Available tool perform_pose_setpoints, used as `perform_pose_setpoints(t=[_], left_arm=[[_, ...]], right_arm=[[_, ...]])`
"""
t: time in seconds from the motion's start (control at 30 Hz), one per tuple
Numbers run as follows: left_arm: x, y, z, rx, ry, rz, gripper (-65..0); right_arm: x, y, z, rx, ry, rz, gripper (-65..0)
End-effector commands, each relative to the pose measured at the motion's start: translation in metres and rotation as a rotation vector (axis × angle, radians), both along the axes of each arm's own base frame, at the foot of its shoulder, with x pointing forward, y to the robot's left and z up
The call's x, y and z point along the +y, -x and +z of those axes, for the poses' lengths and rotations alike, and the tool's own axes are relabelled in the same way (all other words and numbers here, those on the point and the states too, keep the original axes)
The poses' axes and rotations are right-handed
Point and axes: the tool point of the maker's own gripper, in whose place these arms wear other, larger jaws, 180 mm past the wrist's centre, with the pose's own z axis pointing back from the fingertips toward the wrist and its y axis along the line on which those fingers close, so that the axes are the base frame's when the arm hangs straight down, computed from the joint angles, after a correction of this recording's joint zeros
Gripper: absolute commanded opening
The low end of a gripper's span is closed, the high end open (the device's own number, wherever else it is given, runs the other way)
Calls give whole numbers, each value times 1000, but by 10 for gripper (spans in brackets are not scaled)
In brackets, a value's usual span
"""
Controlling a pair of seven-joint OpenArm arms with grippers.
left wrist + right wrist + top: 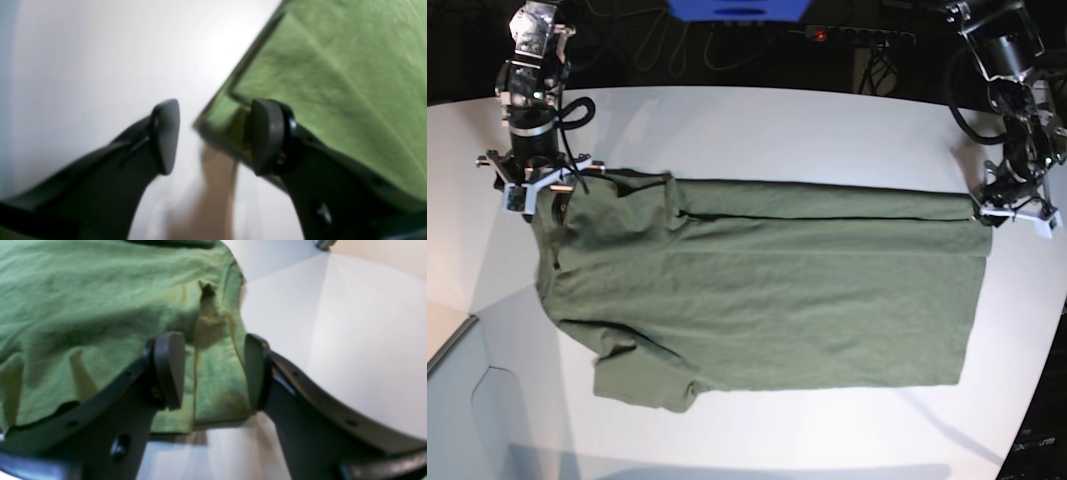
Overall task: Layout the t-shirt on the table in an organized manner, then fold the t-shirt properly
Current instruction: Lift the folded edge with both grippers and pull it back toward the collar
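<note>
Base view shows the t-shirt (pixel 767 290) lying across the middle of the table (pixel 757 120), its far edge folded over. Both claws stand spread, pinching nothing: right gripper (pixel 532 190) at 10 o'clock, left gripper (pixel 1017 212) at 2 o'clock. Keep both at the shirt's corners and close them on the fabric next

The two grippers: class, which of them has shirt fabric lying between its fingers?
Both. At the right gripper, the t-shirt edge runs between its spread fingers. The left gripper has the shirt's corner between its open fingers.
</note>
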Motion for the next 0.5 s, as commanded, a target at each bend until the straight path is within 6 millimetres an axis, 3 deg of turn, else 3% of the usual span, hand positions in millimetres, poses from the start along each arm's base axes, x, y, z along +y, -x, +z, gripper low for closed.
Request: perform_pose_setpoints(t=[0.0, 0.33, 0.47], left_arm=[[4, -6, 7, -16, -9, -2, -322], [4, -4, 5, -11, -5, 4, -478], [4, -4, 5, -11, -5, 4, -612]], right_arm=[[-4, -6, 14, -54, 14, -5, -358], [-4, -8, 15, -60, 14, -5, -358], [-5, -9, 16, -63, 17, -4, -358]])
